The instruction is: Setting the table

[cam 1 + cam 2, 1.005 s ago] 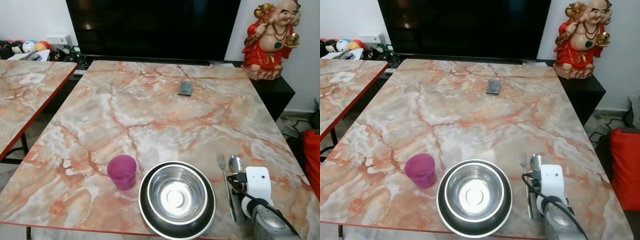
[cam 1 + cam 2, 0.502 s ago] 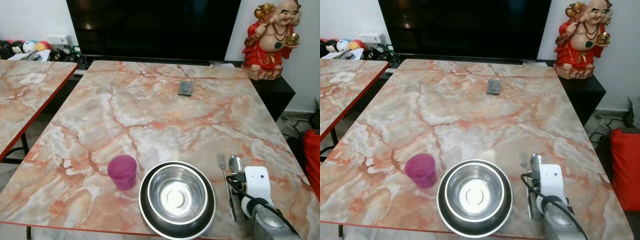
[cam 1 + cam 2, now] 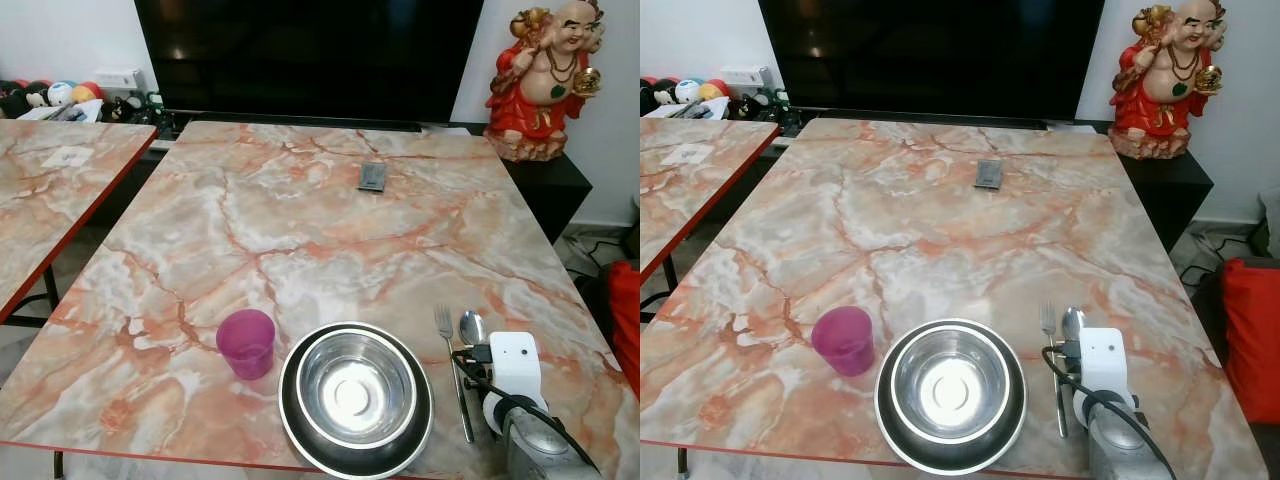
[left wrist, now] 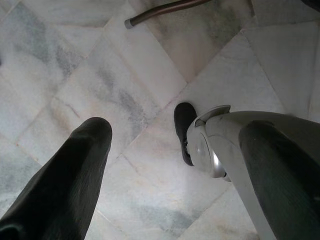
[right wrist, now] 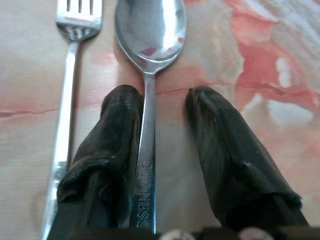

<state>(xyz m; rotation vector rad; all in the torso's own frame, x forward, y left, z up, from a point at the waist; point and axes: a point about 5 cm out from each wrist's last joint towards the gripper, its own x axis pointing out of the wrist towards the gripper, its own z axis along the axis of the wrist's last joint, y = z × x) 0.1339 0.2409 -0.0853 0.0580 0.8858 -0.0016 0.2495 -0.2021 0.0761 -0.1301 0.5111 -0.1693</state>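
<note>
Cutlery is lying just right of the steel bowl [image 3: 355, 388], which I am taking as the landmark: the fork [image 3: 452, 372] is next to the bowl, and the spoon [image 5: 148, 95] is lying just beyond the fork, parallel to it, both with their heads pointing away from the robot. The bowl is sitting inside a dark plate [image 3: 300, 438] at the near edge of the marble-patterned counter [image 3: 300, 230], and a purple cup [image 3: 245, 343] is standing just left of the bowl, close but not touching it. Far behind the bowl a small dark flat object [image 3: 371, 176] is lying on the counter.

The right claw [image 5: 162, 125] is hovering low over the spoon handle, to the right of the bowl. Its two black fingers [image 5: 112, 135] are spread, one on each side of the handle, and they are not pinching it; one finger is lying very near the handle's edge. The left claw [image 4: 170, 165] is hanging idle over the tiled floor, with its fingers spread and holding nothing.

The spoon is looking thin, stiff, light and polished, so it will probably be slippery and hard to lift from the flat counter. I am judging that the best hold is across the narrow handle, near its middle, with a firm squeeze. The fork is lying close, so a wide grip is risking to push it.
</note>
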